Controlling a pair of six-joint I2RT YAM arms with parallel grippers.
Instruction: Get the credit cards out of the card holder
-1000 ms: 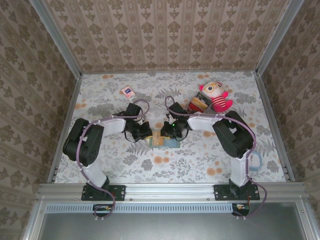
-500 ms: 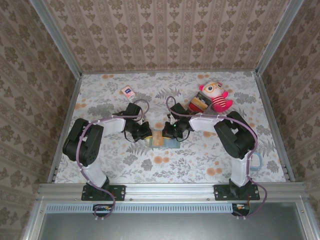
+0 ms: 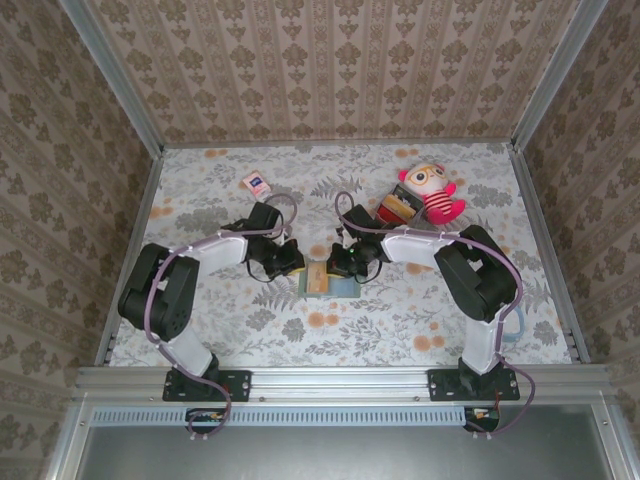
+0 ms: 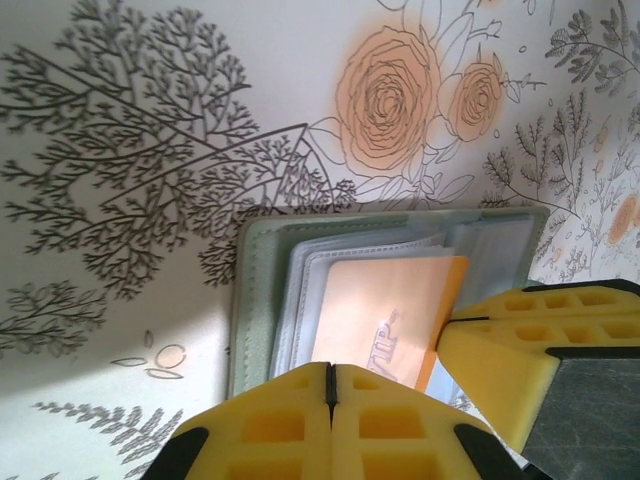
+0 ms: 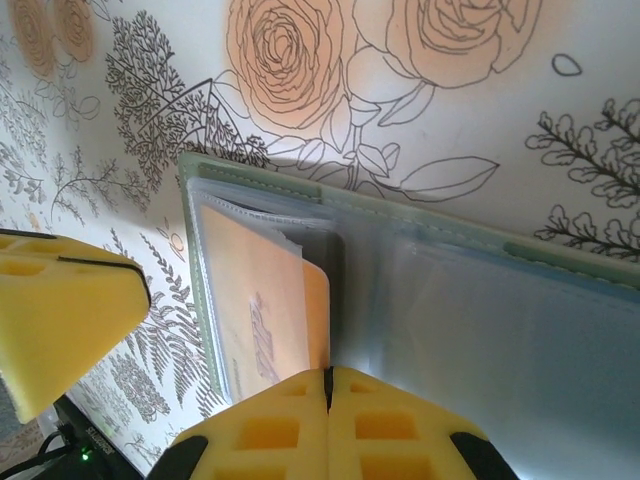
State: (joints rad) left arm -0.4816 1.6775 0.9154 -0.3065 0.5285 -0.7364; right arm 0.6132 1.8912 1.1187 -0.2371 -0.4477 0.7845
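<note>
The grey-green card holder (image 3: 347,287) lies open on the flowered table between both grippers. A yellow-orange credit card (image 4: 385,312) with "VIP" lettering sits in its clear sleeves (image 5: 262,300), one long edge pulled a little out of the pocket. My right gripper (image 5: 327,375) is shut, its seam meeting that exposed card edge (image 3: 338,266). My left gripper (image 4: 331,370) is shut too, its pads (image 3: 290,265) low over the holder's left panel (image 4: 250,300) with nothing seen between them. The right gripper's yellow fingers (image 4: 520,345) show in the left wrist view. No pinkish-red card is visible.
A plush doll (image 3: 432,192) lies at the back right beside a stack of red, tan and black blocks (image 3: 397,208). A small pink-and-white packet (image 3: 256,184) lies at the back left. A pale ring (image 3: 510,325) sits by the right arm's base.
The left arm's elbow has swung out to the left while its gripper stays at the holder. The right gripper has shifted slightly over the holder.
</note>
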